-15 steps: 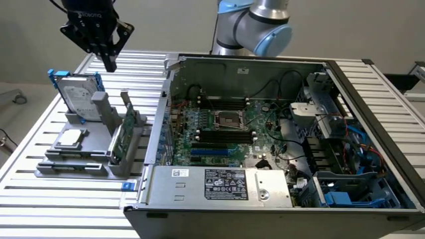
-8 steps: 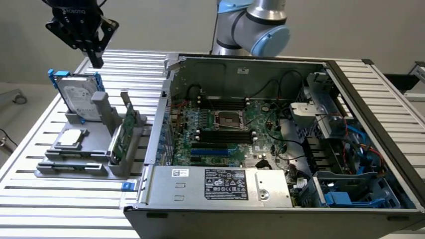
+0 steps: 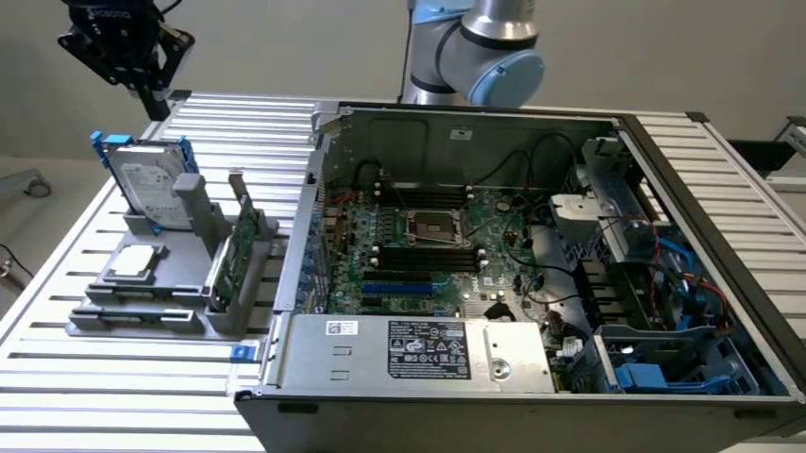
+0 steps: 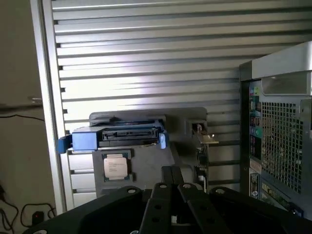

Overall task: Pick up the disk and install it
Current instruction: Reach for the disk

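Hovering above the slatted aluminium table [image 3: 113, 396], off the far corner of the open computer case [image 3: 504, 137], your gripper [image 3: 151, 94] hangs clenched with nothing between its black fingers [image 4: 168, 178]. The disk [image 3: 149, 187] stands upright in a grey holder [image 3: 139, 316] beside the case, on the exterior view's left of it, below the gripper and well apart from it.

From the exterior view you get the disk's silver face with its white label, the bright blue carrier frame, and the green motherboard [image 3: 422, 236] lying inside the case. The wrist view looks down on the disk's [image 4: 129, 135] thin upper edge, with what looks like a dark connector strip between the blue clips, and on the case's [image 4: 282, 141] perforated outer panel.

A square silver chip [image 3: 136, 262] lies flat on the holder, and a thin green card [image 3: 240, 247] stands on edge between it and the case. The arm's grey-and-blue joint [image 3: 497, 57] rises behind the case.
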`<state>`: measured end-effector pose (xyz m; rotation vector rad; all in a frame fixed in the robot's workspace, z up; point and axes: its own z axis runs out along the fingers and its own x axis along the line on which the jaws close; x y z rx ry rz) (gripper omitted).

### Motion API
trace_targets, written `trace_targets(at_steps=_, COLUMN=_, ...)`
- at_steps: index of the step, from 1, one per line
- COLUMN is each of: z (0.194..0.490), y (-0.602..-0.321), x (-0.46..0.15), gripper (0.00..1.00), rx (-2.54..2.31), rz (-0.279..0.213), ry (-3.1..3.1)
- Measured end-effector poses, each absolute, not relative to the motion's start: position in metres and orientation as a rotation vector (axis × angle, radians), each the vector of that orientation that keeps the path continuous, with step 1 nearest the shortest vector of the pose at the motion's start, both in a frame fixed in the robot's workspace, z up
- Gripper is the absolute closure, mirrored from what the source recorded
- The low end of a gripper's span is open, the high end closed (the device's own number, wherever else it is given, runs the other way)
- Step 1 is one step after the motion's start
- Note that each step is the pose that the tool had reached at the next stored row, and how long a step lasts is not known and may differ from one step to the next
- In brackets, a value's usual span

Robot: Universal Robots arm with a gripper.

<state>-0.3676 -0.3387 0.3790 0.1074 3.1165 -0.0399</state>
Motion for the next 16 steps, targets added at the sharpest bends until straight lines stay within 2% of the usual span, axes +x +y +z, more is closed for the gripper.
trace_targets(at_steps=16, z=0.375, y=-0.313, x=-0.419, gripper=0.89, rx=0.093, rz=-0.04, ry=3.117)
